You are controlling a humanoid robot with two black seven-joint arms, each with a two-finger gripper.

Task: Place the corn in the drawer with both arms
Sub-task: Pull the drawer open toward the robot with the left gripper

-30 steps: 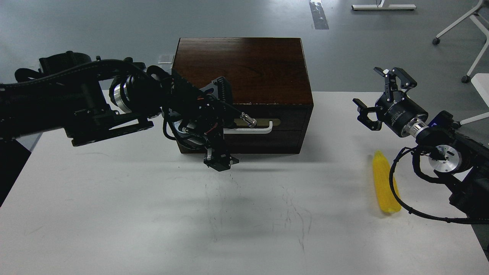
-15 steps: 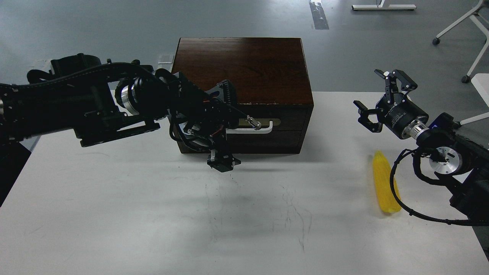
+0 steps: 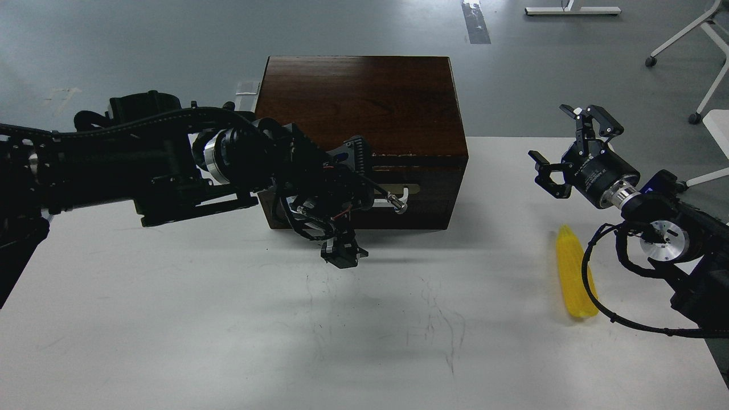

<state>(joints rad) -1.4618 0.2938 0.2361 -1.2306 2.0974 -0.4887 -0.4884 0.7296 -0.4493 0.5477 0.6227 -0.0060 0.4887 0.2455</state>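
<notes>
The dark brown wooden box point(image 3: 364, 97) stands at the back middle of the white table point(image 3: 228, 341). Its drawer point(image 3: 435, 196) is shut, and only the right end of the white handle point(image 3: 411, 190) shows. My left gripper point(image 3: 356, 202) hangs in front of the drawer and covers most of the handle. Its fingers are low near the box's bottom edge, and it is open. The yellow corn point(image 3: 574, 270) lies on the table at the right, with a black cable across it. My right gripper point(image 3: 569, 142) is open and empty, raised above and behind the corn.
The left arm's thick black links point(image 3: 142, 165) reach in over the table's left side. The right arm's joints and cable loop point(image 3: 655, 239) sit just right of the corn. Chair legs point(image 3: 706, 57) stand on the grey floor at the back right.
My left gripper has moved right and slightly down along the box's front, now hiding more of the handle. My right gripper has barely moved. The corn has not moved.
</notes>
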